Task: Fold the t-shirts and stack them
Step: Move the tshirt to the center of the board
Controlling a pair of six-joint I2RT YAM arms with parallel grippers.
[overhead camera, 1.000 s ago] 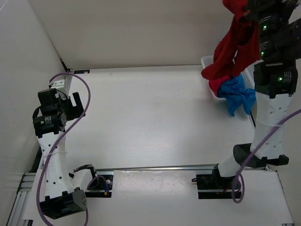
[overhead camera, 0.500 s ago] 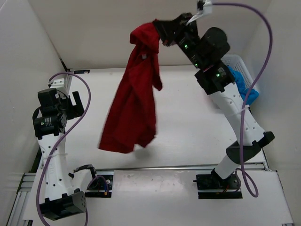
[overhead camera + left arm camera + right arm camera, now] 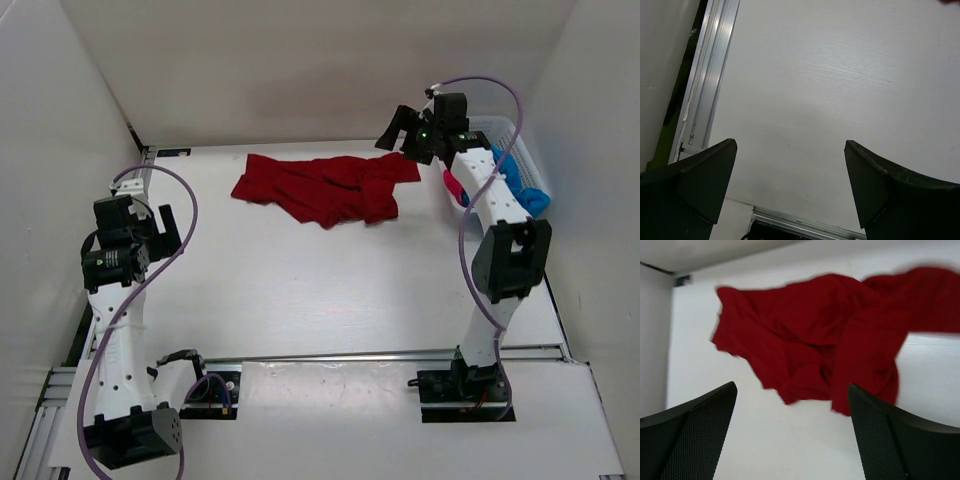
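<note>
At the upper middle of the overhead frame, the dark red t-shirt point(image 3: 325, 188) lies rumpled on the white surface point(image 3: 300, 290). The right claw point(image 3: 791, 386) hangs by its right end, jaws wide and empty, near the blue t-shirt point(image 3: 530, 200) and pink t-shirt point(image 3: 452, 188) bunched at the basket point(image 3: 492, 123) on the right edge. The left claw point(image 3: 790, 144), far left, gapes open.

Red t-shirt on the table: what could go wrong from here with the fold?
1. The red t-shirt lies bunched far across the table; folded without flattening, it would likely come out lumpy.
2. The left gripper is open and far from the cloth, so a pull by the open right gripper alone may drag it, not spread it.
</note>
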